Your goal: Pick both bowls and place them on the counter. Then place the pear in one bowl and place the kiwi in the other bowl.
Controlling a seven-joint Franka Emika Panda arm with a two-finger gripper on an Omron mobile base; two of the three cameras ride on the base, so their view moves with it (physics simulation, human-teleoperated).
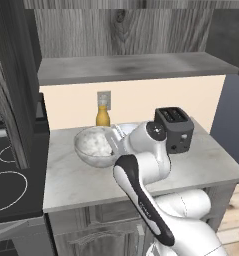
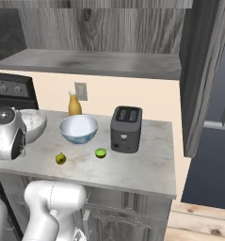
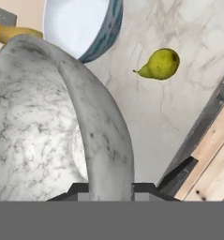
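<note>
My gripper (image 3: 111, 190) is shut on the rim of the grey-white marbled bowl (image 3: 43, 126), one finger inside it and one outside. That bowl (image 1: 93, 145) is at the left back of the counter (image 1: 76, 180); I cannot tell whether it rests on the slab. The white bowl with the blue-teal pattern (image 2: 78, 128) stands upright beside it on the counter (image 2: 137, 164). The yellow-green pear (image 2: 60, 158) lies near the front edge, and in the hand view the pear (image 3: 161, 64) is right of the held bowl. The lime-green kiwi (image 2: 100, 152) lies right of the pear.
A dark toaster (image 2: 126, 128) stands at the back right of the counter. An orange bottle (image 2: 75, 105) stands by the wall under an outlet. A black stove (image 1: 6, 180) adjoins the counter's left end. A darker grey shelf (image 1: 136, 67) hangs above.
</note>
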